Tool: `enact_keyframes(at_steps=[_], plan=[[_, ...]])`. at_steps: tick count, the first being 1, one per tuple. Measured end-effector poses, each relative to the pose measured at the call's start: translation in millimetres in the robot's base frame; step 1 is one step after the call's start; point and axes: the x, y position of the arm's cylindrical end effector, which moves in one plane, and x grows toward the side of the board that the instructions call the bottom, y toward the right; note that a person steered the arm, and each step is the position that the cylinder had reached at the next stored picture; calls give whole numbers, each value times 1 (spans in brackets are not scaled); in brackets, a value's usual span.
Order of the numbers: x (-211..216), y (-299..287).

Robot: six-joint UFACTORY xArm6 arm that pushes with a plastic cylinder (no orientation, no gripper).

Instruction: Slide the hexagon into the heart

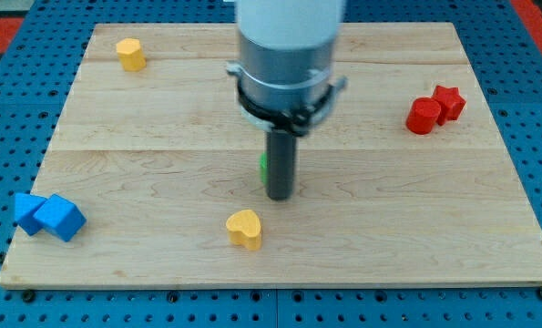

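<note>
A yellow heart [244,228] lies near the view's bottom, a little left of centre. A yellow hexagon [130,54] sits far off at the view's top left. My tip [280,196] rests on the board just up and to the right of the heart, a small gap away and not touching it. A green block [263,165] is mostly hidden behind the rod, with only a sliver showing at the rod's left side; its shape cannot be made out.
A red round block [423,117] and a red star [449,101] touch each other at the view's right. A blue cube [61,218] and another blue block [27,211] sit together at the lower left edge of the wooden board [161,182].
</note>
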Motion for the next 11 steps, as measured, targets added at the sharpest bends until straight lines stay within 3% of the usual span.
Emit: enact_keyframes(at_steps=[2,3,5,6,7,8,9,10,11], plan=[[-49,0],[-59,-84],[-144,-282],[-226,-256],[-249,-222],[-203,-129],[-144,-98],[-172,-110],[-164,-59]])
